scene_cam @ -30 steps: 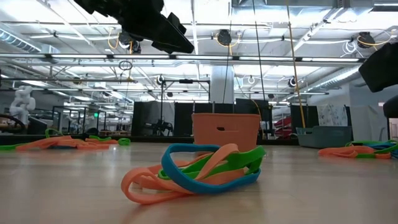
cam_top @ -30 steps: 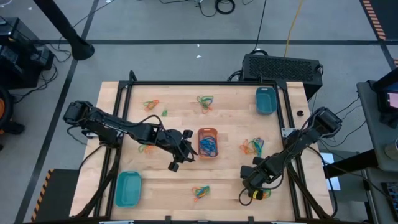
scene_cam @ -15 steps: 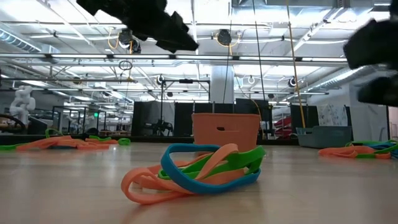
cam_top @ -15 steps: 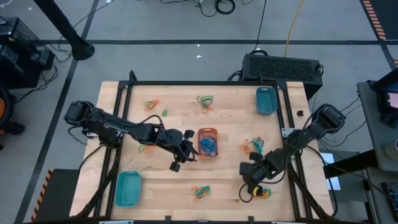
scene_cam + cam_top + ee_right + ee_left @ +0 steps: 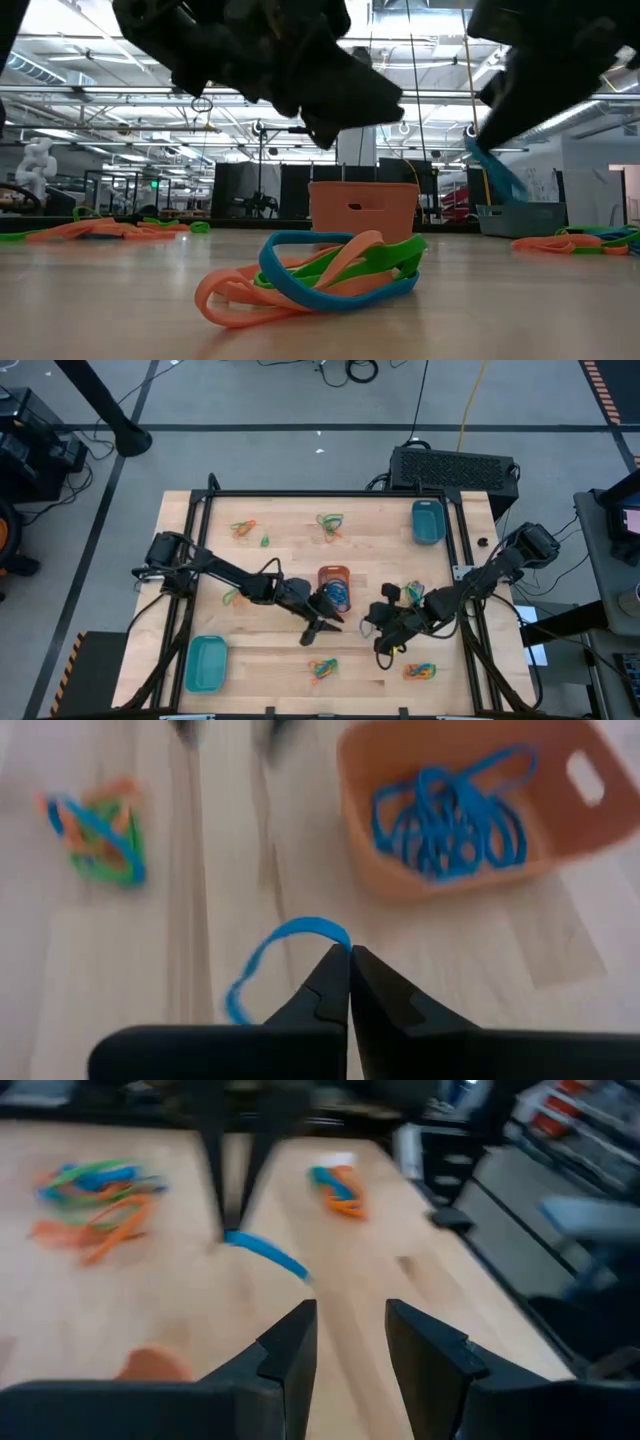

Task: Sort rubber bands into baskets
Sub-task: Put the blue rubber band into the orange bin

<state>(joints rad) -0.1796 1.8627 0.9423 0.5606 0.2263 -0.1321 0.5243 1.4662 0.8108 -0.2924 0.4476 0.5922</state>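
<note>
From above, I am working both dark arms at the pale wooden table (image 5: 270, 645): my right gripper (image 5: 378, 622) is hanging just right of the small orange rounded plastic basket (image 5: 334, 589), which is already holding blue loops, while my left gripper (image 5: 318, 622) is hovering just in front of that basket. Two teal plastic baskets (image 5: 427, 521) are sitting at the far right and near left corners, and mixed clumps of orange, blue and green rubber bands (image 5: 323, 669) are lying scattered between them.

At table height, a thin blue rubber band (image 5: 492, 168) is dangling limp from my right gripper, above the tangled clump in the foreground.

Through my left wrist camera, my fingers (image 5: 292, 1352) are standing apart and holding nothing; the blue streak beyond them is probably that same band, though blur is making this uncertain.

Through my right wrist camera, my fingertips (image 5: 331, 982) are pinching shut on the blue loop's edge. It is looking featherlight, floppy and stretchy; I judge a pinch on a single strand, clear of any tangle, is the best hold.
</note>
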